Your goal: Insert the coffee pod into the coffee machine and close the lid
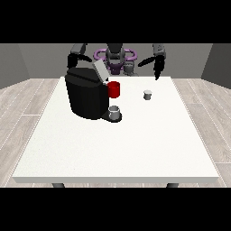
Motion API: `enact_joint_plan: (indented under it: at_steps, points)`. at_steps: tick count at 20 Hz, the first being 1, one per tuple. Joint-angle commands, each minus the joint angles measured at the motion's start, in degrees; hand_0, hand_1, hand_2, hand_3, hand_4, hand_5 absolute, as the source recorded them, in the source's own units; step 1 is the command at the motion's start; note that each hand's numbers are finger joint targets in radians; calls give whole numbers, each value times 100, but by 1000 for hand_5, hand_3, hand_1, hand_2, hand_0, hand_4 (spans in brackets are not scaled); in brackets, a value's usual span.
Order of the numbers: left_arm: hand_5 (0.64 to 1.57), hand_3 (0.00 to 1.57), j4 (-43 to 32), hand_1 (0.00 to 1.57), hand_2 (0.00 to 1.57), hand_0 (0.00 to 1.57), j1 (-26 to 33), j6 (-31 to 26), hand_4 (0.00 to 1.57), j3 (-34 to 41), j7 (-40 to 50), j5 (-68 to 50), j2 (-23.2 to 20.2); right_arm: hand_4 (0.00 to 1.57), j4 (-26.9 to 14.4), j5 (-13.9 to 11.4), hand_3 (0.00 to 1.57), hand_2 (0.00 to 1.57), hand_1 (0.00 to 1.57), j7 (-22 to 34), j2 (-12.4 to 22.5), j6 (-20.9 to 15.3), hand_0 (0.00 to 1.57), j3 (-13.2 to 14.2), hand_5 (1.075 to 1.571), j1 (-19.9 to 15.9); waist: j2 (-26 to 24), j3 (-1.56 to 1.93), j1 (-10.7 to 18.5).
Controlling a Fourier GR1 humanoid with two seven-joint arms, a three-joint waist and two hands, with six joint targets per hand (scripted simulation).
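The black coffee machine point(85, 95) stands on the table's left half with its grey lid point(99, 70) tilted up and open. A red part point(114, 89) shows at its front, and a small grey cup point(115, 112) sits on its base. The grey coffee pod point(147, 94) stands alone on the table, right of the machine. The hand at the view's right point(157, 68) hangs over the table's far edge, behind and above the pod, with its fingers pointing down and nothing in them. The hand at the view's left point(71, 61) is raised behind the machine and partly hidden by it.
The white table point(117, 149) stretches wide toward the camera in front of the machine and pod. The robot's torso point(115, 56) is at the far edge. Wooden floor surrounds the table.
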State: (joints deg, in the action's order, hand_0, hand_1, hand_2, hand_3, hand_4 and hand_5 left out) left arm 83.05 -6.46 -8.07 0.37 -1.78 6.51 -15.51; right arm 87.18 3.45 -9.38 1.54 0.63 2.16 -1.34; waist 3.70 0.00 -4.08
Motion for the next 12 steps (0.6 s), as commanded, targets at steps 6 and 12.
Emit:
enact_joint_plan:
  at_steps: [6,12]
  points:
    - [1571,0,-1231,0,0,0,-915,314,0,118,-191,1111,-665,430,-65,-146,0,0,0,86,-30,-169,0,-126,1571,-522,738,-2,-402]
    - [1571,0,-2341,0,0,0,-1470,370,0,272,-714,1474,-966,514,-170,-189,0,0,0,-19,102,-51,0,-110,1571,-768,1294,-3,-589]
